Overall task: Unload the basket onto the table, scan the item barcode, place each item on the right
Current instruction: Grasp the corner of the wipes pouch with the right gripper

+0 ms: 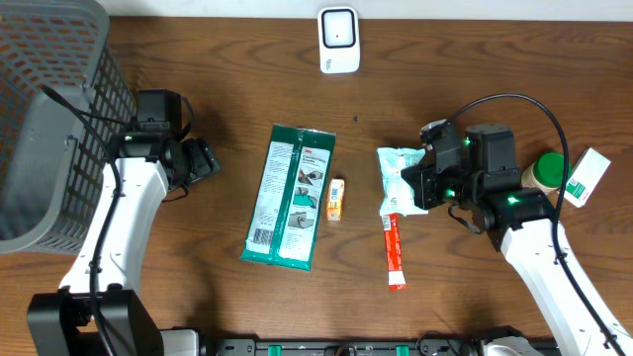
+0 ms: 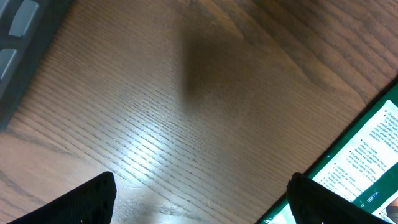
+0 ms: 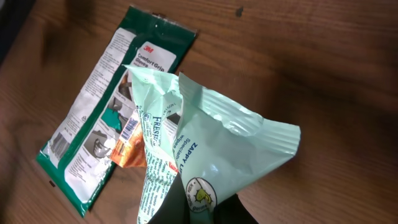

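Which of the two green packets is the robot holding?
The pale mint packet, pinched in the right gripper. The dark green packet lies flat on the table, no gripper on it.

The left arm stretched out from its base with the elbow bent. Its left gripper (image 1: 203, 161) had both fingers (image 2: 93, 198) spread wide, nothing between them. The right arm angled inward, and its right gripper (image 1: 427, 182) was pinched tight on a pale green pouch (image 3: 217, 149) held just ahead of the wrist.
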Motion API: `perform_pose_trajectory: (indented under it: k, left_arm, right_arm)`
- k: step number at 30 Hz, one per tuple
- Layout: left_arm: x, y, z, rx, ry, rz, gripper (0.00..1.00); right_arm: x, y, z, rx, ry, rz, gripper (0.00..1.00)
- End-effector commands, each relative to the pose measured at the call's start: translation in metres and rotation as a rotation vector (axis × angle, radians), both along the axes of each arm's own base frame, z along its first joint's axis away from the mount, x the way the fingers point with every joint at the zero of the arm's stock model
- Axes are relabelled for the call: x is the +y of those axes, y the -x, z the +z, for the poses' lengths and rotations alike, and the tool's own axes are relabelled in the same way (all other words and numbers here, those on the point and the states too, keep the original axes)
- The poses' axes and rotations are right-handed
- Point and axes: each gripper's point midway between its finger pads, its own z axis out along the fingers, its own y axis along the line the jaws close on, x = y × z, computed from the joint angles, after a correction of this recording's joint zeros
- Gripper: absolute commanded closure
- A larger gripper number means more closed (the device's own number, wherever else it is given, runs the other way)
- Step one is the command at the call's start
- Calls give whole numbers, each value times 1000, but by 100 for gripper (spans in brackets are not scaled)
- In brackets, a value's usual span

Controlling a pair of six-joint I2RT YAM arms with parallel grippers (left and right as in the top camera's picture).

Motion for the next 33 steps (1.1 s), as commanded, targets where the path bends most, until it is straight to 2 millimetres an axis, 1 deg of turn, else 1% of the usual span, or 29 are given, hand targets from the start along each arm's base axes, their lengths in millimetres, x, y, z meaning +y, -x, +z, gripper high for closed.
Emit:
perform_pose_trajectory:
  k: [1,11,15,22,33]
  left_arm:
    - [4,-1,3,-7,-17,3,11]
    - [4,-1,3,-7,-17,4,11]
    - [4,-1,3,-7,-17,4,11]
    - [4,-1,3,-7,-17,3,11]
    - [4,-1,3,-7,-17,4,11]
  right_arm:
    - [1,1,6,-16,-8,15,99]
    - [-2,5,2,8,4,10,99]
    - [-7,5,-2,15,38,-9,99]
    - [-8,7,-3,18,46,2,99]
    - [-8,8,11,35,49,2,99]
